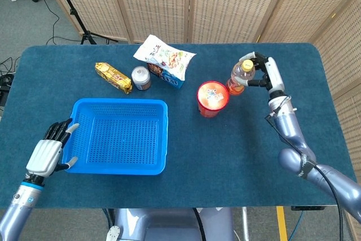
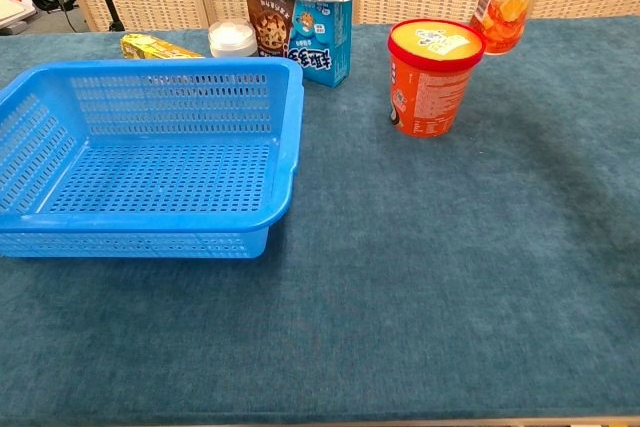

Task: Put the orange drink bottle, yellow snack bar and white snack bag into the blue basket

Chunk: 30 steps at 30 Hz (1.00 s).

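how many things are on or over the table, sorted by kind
Drink bottles: 1, the orange drink bottle held by the right hand
Snack packs: 3, yellow snack bar, white snack bag, blue snack box
Cups and jars: 2, red cup, small jar
Baskets: 1, blue basket
Total: 7

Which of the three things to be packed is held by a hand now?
The orange drink bottle, gripped by the right hand; the other two lie untouched on the table.

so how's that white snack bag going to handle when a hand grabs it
The white snack bag looks puffy and crinkled, so it will probably be light and give under the fingers. It lies on top of the blue box, overhanging it, so a nudge may well slide it off.
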Motion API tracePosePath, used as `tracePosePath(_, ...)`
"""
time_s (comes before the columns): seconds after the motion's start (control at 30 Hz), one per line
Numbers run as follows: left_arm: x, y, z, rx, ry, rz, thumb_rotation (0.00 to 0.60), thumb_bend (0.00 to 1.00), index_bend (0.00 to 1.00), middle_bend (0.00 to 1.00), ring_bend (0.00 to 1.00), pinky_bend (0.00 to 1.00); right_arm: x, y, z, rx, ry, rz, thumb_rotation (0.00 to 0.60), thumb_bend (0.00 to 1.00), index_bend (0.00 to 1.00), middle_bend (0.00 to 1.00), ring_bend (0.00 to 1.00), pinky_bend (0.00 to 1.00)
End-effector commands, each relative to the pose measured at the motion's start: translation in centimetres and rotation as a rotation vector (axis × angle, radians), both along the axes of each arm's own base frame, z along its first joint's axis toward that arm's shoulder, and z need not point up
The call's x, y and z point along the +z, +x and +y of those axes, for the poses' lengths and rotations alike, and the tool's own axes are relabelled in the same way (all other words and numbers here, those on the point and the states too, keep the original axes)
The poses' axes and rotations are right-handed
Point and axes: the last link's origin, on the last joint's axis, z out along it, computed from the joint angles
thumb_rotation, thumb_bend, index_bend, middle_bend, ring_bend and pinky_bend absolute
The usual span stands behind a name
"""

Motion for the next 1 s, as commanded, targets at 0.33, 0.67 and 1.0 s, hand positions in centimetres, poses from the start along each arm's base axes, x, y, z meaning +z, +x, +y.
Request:
tracePosePath(0.33,-0.4,0.4,-0.5,-0.026,0.006,0.017,0.600,0.25,0.08,0.00,0.00,0.00,3.9,2.3,6.0,0.044,-0.054,0.036,0.600,0.26,0.59,0.48,0.40,0.51)
tracePosePath(0.67,-0.3,0.7,-0.9,-0.047,-0.002,0.006,0.600,0.24,0.08,0.00,0.00,0.00,4.6,6.1,8.7,0.079,-0.051,0.020,0.600,0.26,0.59,0.48,0.41,0.51)
tracePosePath(1.0,-0.5,0.8,-1.3,-0.061,-0.020,0.003,0.600,0.24,0.08,0.00,0.00,0.00,2.3,9.4,11.8,0.107,0.008,-0.029,0.600,0.25,0.60,0.48,0.41,0.51)
